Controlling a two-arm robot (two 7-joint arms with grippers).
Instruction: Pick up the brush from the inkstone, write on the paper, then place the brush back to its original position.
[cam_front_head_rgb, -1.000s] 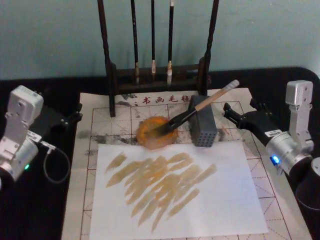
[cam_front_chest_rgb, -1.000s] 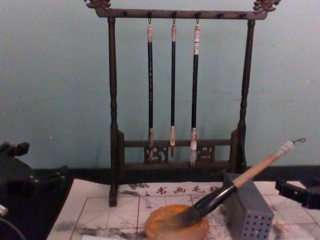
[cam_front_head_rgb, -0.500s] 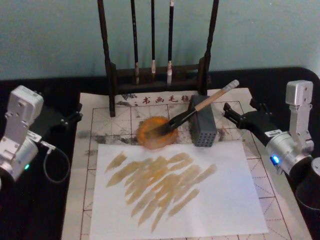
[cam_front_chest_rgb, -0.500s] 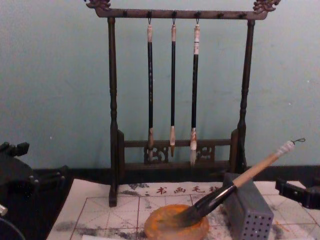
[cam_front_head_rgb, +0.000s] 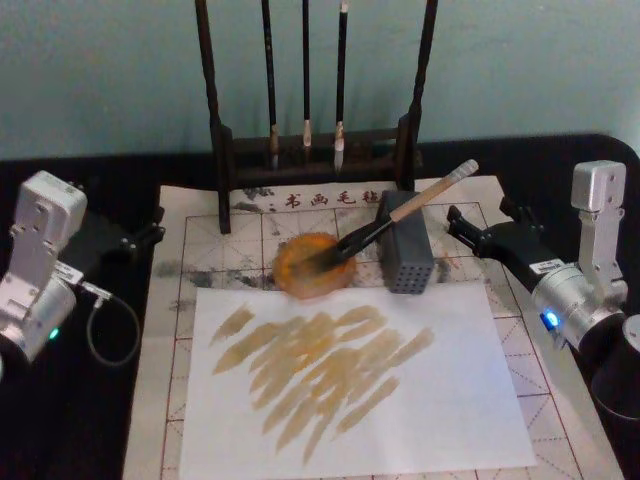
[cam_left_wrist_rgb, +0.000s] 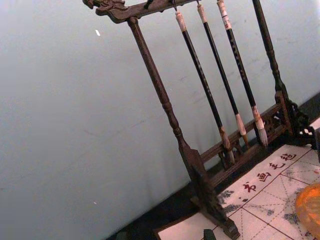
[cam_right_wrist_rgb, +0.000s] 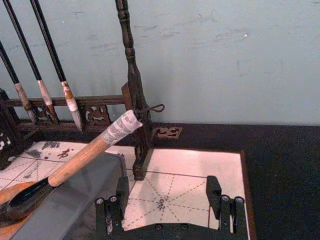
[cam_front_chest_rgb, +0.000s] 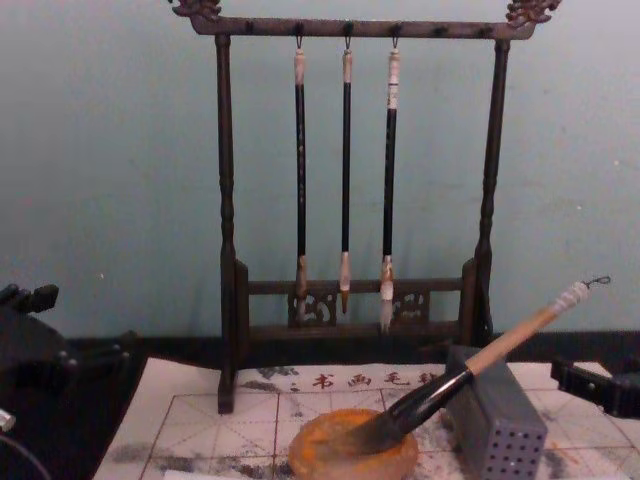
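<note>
The brush (cam_front_head_rgb: 400, 211) lies untouched, its dark tip in the round orange inkstone (cam_front_head_rgb: 295, 272) and its light-wood handle leaning on a grey block; its capped end with a loop shows in the right wrist view (cam_right_wrist_rgb: 120, 127). The red-gridded paper (cam_front_head_rgb: 200, 240) covers part of the table, with a plain white sheet (cam_front_head_rgb: 450, 400) streaked amber lying on it. My right gripper (cam_front_head_rgb: 478, 226) rests to the right of the block, fingers (cam_right_wrist_rgb: 213, 192) apart with nothing between them. At the paper's left edge my left gripper (cam_front_head_rgb: 148, 232) sits open, away from the brush.
The grey perforated block (cam_front_head_rgb: 405, 255) stands just right of the inkstone and props the brush handle. A dark wooden rack (cam_front_chest_rgb: 225, 200) with three thin hanging brushes (cam_front_chest_rgb: 345, 180) stands behind, against a teal wall. Black tabletop surrounds the paper.
</note>
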